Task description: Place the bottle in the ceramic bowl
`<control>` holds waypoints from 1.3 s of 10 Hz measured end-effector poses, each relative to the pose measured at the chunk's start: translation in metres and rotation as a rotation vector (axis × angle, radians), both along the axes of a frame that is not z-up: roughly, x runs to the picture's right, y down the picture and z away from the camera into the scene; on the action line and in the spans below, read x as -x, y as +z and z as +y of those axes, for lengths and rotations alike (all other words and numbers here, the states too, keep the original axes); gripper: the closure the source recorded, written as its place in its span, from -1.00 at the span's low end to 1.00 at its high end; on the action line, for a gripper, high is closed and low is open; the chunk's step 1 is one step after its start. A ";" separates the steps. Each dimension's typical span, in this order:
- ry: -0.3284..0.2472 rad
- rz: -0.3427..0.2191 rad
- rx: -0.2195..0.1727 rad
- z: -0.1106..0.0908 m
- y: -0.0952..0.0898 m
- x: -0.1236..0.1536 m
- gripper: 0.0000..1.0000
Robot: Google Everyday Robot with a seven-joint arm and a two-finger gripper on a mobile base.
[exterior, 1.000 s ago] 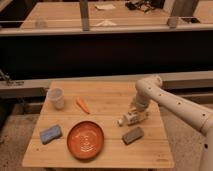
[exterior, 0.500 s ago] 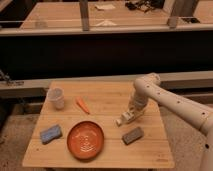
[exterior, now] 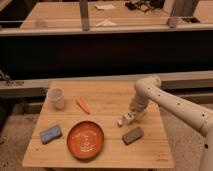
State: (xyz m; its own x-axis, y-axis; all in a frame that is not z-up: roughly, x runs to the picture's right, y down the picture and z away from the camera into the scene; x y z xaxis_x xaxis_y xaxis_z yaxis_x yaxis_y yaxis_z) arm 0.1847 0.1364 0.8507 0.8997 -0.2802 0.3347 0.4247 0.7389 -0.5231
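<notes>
You're looking at the tool (exterior: 129, 118) hanging right of centre, right at the bottle (exterior: 121, 122), which is lying on the worktop (exterior: 110, 92) right of the ceramic bowl (exterior: 95, 145) (clenched or released, can't tell). I'm judging it light, stiff, slippery plastic, so you're best gripping mid-body. Label markings aren't reading.

We see a wooden bench (exterior: 107, 94) bearing a translucent plastic cup (exterior: 56, 98), orange carrot (exterior: 83, 105), blue sponge (exterior: 50, 133), round orange-red ceramic bowl (exterior: 86, 140), grey block (exterior: 132, 135) and small white bottle (exterior: 122, 121), the claw (exterior: 129, 118) at the bottle.
</notes>
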 end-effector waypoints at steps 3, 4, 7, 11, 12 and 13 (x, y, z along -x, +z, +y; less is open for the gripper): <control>-0.007 -0.002 0.006 -0.010 -0.018 0.005 0.79; -0.014 -0.007 0.006 -0.007 -0.018 0.010 0.82; -0.033 -0.015 -0.005 -0.012 -0.027 0.022 0.71; -0.070 -0.018 -0.001 -0.017 -0.043 0.031 0.77; -0.085 -0.026 -0.005 -0.018 -0.046 0.038 0.81; -0.096 -0.029 -0.007 -0.017 -0.049 0.041 0.81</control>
